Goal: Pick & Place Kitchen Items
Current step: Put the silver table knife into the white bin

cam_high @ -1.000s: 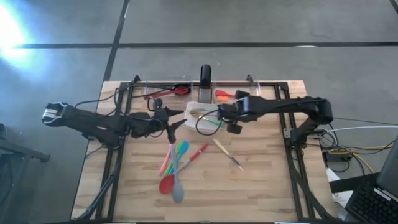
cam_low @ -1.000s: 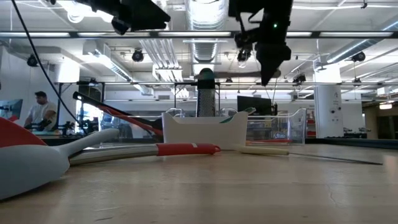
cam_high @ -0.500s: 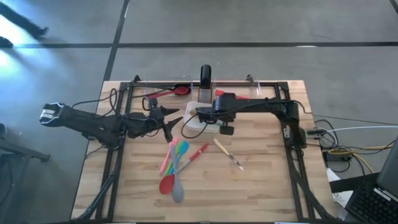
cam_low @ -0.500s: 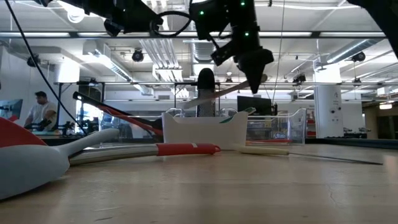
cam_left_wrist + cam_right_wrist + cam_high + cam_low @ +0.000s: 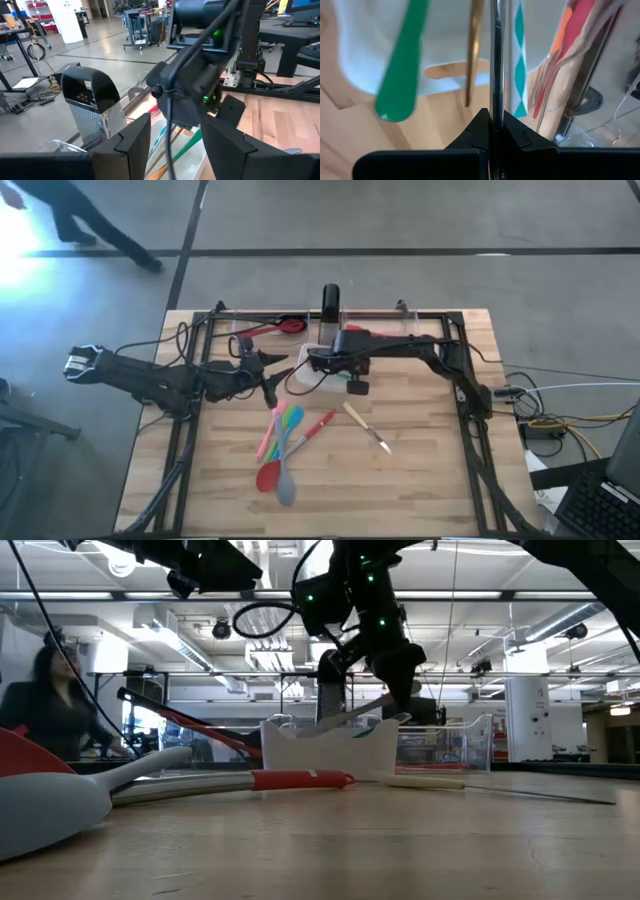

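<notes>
metal cutlery [image 5: 495, 55] is pinched in the closed right gripper [image 5: 492, 122], long axis running straight ahead over the white dish [image 5: 312, 367] just below (release is judged next). the left gripper [image 5: 268, 375], half-open and empty, is parked beside.

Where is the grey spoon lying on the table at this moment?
In the high view the grey spoon lies near the table's front edge, left of centre, touching the red spoon.
</notes>
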